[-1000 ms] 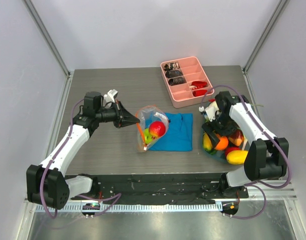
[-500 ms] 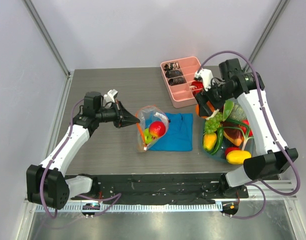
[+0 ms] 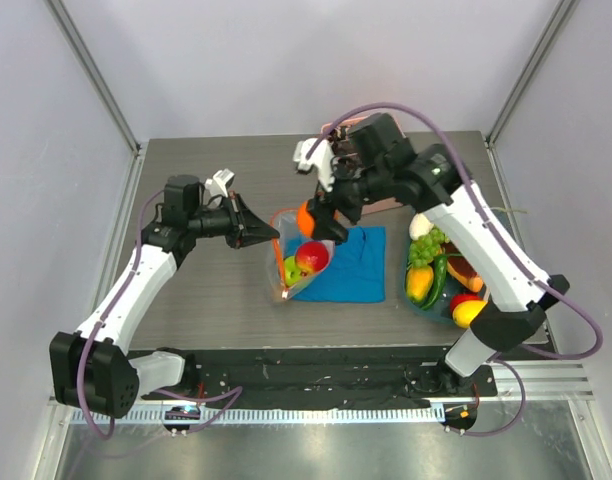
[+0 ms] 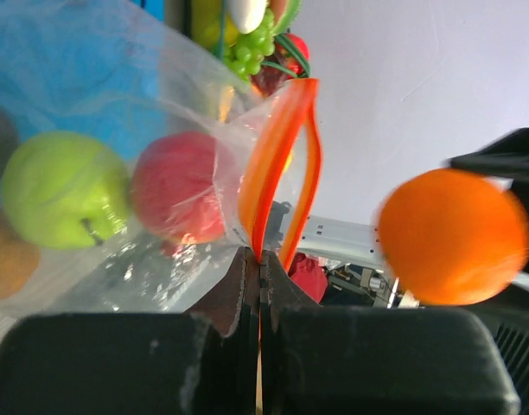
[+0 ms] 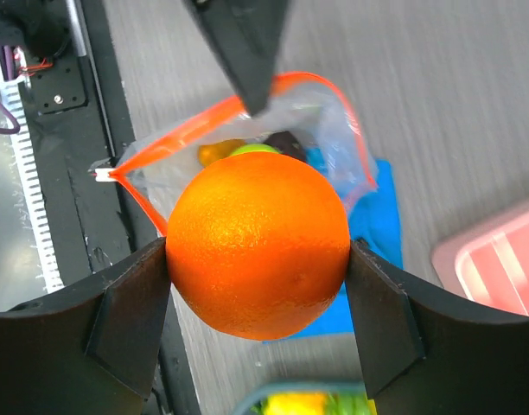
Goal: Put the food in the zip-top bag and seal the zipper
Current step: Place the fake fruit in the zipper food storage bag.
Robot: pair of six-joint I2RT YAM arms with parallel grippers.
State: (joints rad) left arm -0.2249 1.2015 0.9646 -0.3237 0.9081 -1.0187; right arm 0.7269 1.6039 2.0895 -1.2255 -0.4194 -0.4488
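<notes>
Between the fingers of the right pincer (image 5: 258, 285) sits an orange (image 5: 258, 233), clamped on both flanks and hanging just above the mouth of the zip-top bag (image 3: 304, 262), which lies right under the fingertips, partly over a blue cloth (image 3: 358, 265) on the desk (image 3: 206, 180). The left pincer (image 4: 260, 264) is clenched on the zipper (image 4: 277, 156) partway along one side of the mouth, holding that orange-red lip lifted and parted from the other. Ahead of its tips, a green apple (image 4: 61, 190) and a red fruit (image 4: 178, 199) already lie inside the bag. To do the drop well, the right pincer should probably centre the orange over the gap, which looks tight for it. It should come straight down and let go only once the fruit is past the lips, while the left pincer keeps the rim taut and raised. A skewed descent could fold a lip under or tug the strip out of the left grasp. Half a second ago the right pincer was carrying the orange far off to its right, over the heap of remaining food (image 3: 433, 262). It has since swung across to the bag, while the left pincer has hardly shifted.
</notes>
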